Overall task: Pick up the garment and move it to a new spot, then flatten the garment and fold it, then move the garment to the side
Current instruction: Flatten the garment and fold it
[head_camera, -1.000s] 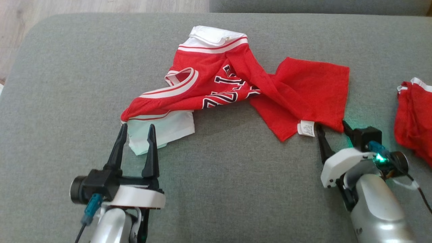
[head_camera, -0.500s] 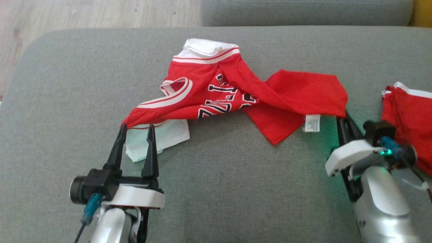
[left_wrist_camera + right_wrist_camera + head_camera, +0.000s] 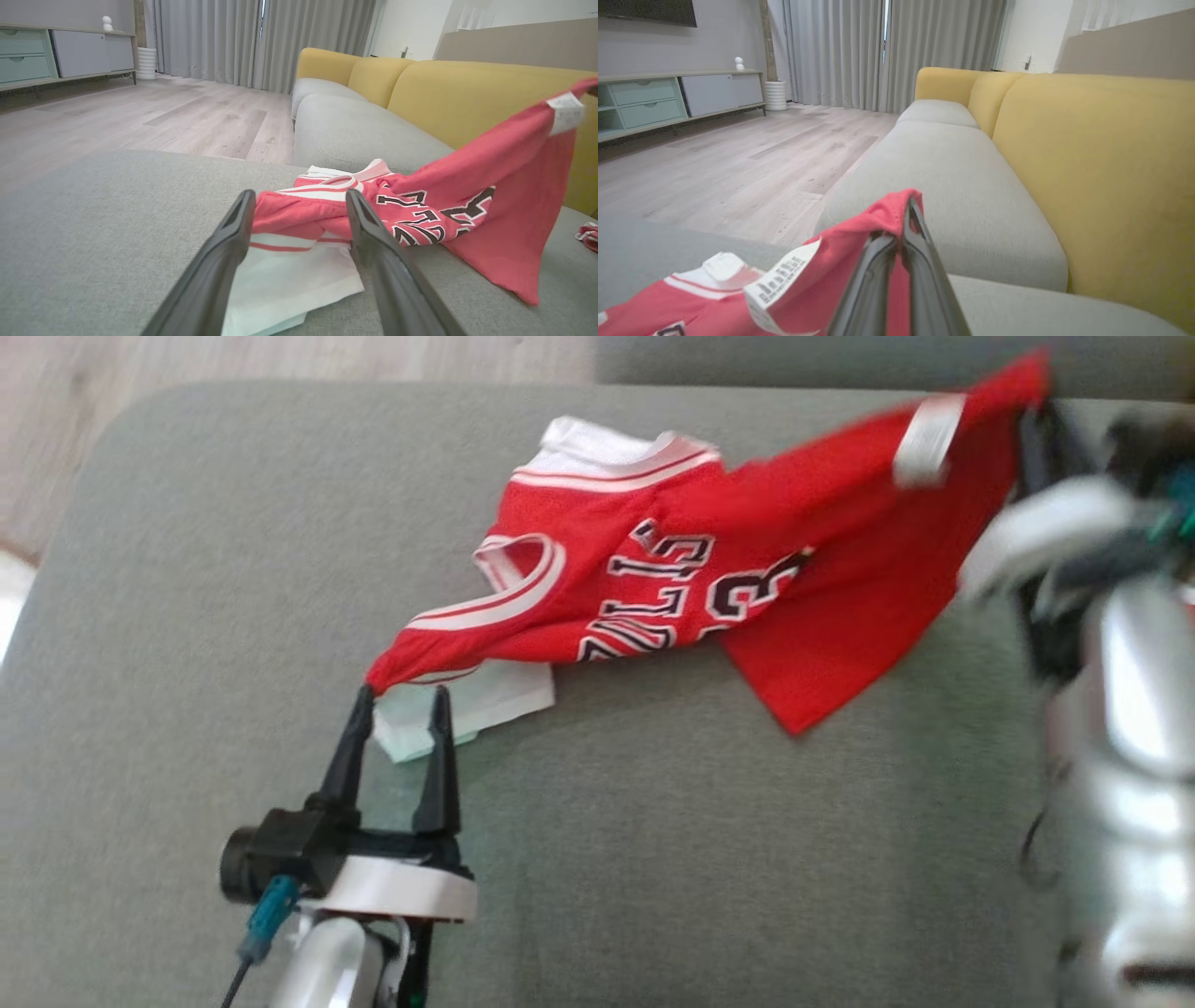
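- Head view: your right gripper (image 3: 1027, 439) has clamped the jersey's (image 3: 653, 569) hem corner and lifted it; a second ago it lay flat on the cushion (image 3: 187, 616).
- Left wrist view: your left gripper (image 3: 300, 196) stands wide open astride the shoulder end, which lies down.
- Right wrist view: closed jaws pinch red cloth, so pickup has begun.

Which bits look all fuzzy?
Head view: the right gripper and the lifted corner of the red mesh basketball jersey are smeared; the left gripper looks sharp. Left wrist view: the white tag is soft. Right wrist view: clear.
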Controlling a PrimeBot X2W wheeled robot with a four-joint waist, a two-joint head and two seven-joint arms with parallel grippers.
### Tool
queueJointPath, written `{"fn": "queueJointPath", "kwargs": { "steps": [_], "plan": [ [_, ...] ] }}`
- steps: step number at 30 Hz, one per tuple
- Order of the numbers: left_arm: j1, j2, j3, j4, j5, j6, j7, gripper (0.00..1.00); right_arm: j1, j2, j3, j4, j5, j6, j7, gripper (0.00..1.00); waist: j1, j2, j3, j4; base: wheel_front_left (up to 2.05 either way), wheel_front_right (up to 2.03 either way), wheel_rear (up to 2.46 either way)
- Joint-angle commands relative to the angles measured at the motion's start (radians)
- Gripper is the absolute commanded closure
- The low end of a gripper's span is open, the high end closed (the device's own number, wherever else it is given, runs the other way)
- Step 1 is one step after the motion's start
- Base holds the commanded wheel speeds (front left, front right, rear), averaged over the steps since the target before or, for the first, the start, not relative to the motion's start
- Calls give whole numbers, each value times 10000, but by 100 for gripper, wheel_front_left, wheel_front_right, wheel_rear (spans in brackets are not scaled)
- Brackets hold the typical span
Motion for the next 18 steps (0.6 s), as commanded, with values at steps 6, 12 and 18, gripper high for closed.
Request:
{"fn": "queueJointPath", "kwargs": {
  "steps": [6, 12, 18],
  "plan": [
    [-886, 10, -379, -409, -463, 114, -93, 0, -3237, -1191, -560, 1598, -696, -7, 1022, 100, 0, 0, 938, 1302, 0, 0, 0],
    [-1038, 9, -598, -476, -785, 274, -93, 0, -4585, -1847, -1175, 3756, -1354, -7, 1578, 0, 0, 0, 1183, 1759, 0, 0, 0],
    [-1012, 9, -464, -514, -820, 384, -93, 0, -4917, -2004, -1005, 4935, -1394, -7, 521, 0, 0, 0, 1097, 1523, 0, 0, 0]
  ]
}}
